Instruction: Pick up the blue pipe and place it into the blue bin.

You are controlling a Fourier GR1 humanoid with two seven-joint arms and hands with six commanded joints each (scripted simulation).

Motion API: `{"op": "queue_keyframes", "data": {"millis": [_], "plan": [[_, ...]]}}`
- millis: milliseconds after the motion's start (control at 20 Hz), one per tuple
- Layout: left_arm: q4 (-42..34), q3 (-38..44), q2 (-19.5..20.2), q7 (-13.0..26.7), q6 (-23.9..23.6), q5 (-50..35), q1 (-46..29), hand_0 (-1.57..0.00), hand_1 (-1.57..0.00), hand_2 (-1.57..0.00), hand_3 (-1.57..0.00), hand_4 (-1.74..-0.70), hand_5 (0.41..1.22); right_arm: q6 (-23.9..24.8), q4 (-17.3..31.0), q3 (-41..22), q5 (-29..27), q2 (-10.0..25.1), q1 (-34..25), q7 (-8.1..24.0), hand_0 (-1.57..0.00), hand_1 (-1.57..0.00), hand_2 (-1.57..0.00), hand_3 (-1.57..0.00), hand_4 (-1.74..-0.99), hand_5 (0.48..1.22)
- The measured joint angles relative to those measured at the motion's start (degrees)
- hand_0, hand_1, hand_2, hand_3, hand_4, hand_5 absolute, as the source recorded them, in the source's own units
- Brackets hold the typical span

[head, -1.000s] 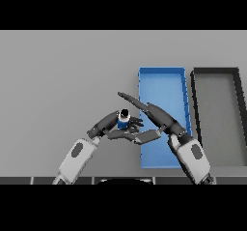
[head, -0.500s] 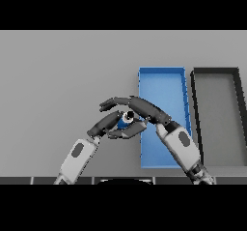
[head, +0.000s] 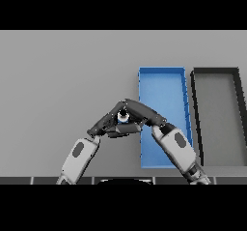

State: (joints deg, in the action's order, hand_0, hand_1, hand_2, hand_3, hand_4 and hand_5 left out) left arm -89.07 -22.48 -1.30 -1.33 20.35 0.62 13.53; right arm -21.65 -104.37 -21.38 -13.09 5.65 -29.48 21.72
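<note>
A flat, plain grey table [head: 62,75] fills the head view from side to side, matte and unmarked; only a strip of dark tiled floor shows below its near edge, since the surface runs right up to the top of the scene. On its right half lie two long, shallow rectangular bins side by side, near each other but apart; the open blue bin [head: 164,82] sits nearer the middle, and the dark grey, black-rimmed bin [head: 218,114] lies to its right, by the table's edge. Two white and grey arms rise from the lower edge and lean toward each other; their dark hands meet in a peak just left of the blue bin's left wall. The right hand [head: 142,111] reaches across that wall, fingers long and arched over the small blue pipe [head: 123,116]; the left hand [head: 107,124] curls in from below and beside it, so the short cylinder, its pale end turned upward, is pinched between both hands, outside the blue bin and just beside its left rim.
</note>
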Motion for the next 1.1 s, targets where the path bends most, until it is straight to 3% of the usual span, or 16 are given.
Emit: {"op": "queue_keyframes", "data": {"millis": [150, 350, 400, 450, 600, 700, 800, 850, 950, 1000, 1100], "plan": [[-0.19, 0.48, 0.07, -0.57, -0.10, 0.50, 0.35, -1.57, -1.57, -1.57, -1.43, -1.73, 1.221, 0.03, -0.18, -0.35, 0.44, -0.07, -0.38, -0.52, -1.52, -1.52, -1.53, -1.48, -1.716, 1.144], [-0.80, 0.63, 0.68, 0.03, -0.64, 2.04, 0.36, -1.57, -1.57, -1.57, -1.45, -1.72, 1.221, 2.25, -0.34, -0.71, 2.55, -2.00, 1.02, -1.83, -1.55, -1.55, -1.55, -1.54, -1.731, 1.190], [-0.67, 0.41, 1.10, -1.42, -1.66, 3.94, 0.41, -1.46, -1.34, -1.29, -1.17, -1.60, 1.221, 2.00, -0.55, -0.34, 2.92, -1.76, 1.75, -3.03, -1.56, -1.56, -1.56, -1.54, -1.733, 1.196], [-1.65, 0.04, 1.28, -1.89, -2.18, 5.10, -0.11, -1.17, -1.07, -1.03, -0.93, -1.47, 1.221, 2.31, -0.96, -0.46, 3.33, -2.19, 1.41, -2.82, -1.56, -1.56, -1.56, -1.55, -1.734, 1.201], [-0.81, 0.22, 2.40, -1.93, 2.10, 5.71, 0.60, -0.60, -0.55, -0.53, -0.48, -1.21, 1.221, 2.41, -1.65, -0.17, 3.42, -2.86, 1.48, 1.30, -1.56, -1.56, -1.56, -1.56, -1.738, 1.211], [-0.86, 0.47, 2.71, -2.94, 3.23, 7.33, 0.45, -0.38, -0.35, -0.34, -0.30, -1.08, 1.029, 2.18, -2.76, 0.06, 3.67, -3.54, 1.78, 3.56, -1.57, -1.57, -1.57, -1.56, -1.739, 1.214], [-0.25, 0.80, 1.92, 0.23, 2.82, 7.18, 0.88, -0.24, -0.22, -0.22, -0.19, -1.02, 0.848, 2.29, -2.25, 0.40, 5.16, -4.73, 1.23, 4.81, -1.57, -1.57, -1.57, -1.57, -1.740, 1.217], [-1.27, 1.17, 2.49, 1.51, 2.79, 6.54, 0.17, -0.20, -0.18, -0.17, -0.16, -1.00, 0.770, 1.79, -1.65, 0.69, 5.78, -4.83, 1.07, 3.31, -1.57, -1.57, -1.57, -1.57, -1.740, 1.218], [-1.45, 1.06, 1.97, 2.36, 2.38, 5.94, -0.11, -0.12, -0.11, -0.11, -0.10, -0.97, 0.647, 1.26, -2.23, 1.16, 6.27, -5.29, 1.68, 3.32, -1.57, -1.57, -1.57, -1.57, -1.740, 1.219], [-1.57, 1.57, 2.13, 4.44, 2.62, 5.11, 0.26, -0.10, -0.09, -0.09, -0.08, -0.97, 0.603, 1.24, -2.30, 0.60, 7.23, -6.08, 2.13, 2.18, -1.57, -1.57, -1.57, -1.57, -1.740, 1.219], [-1.53, 1.32, 1.98, 4.63, 2.23, 5.24, -0.47, -0.06, -0.06, -0.06, -0.05, -0.96, 0.538, 0.51, -2.72, 1.04, 6.24, -6.56, 3.07, 1.41, -1.57, -1.57, -1.57, -1.57, -1.741, 1.220]]}}
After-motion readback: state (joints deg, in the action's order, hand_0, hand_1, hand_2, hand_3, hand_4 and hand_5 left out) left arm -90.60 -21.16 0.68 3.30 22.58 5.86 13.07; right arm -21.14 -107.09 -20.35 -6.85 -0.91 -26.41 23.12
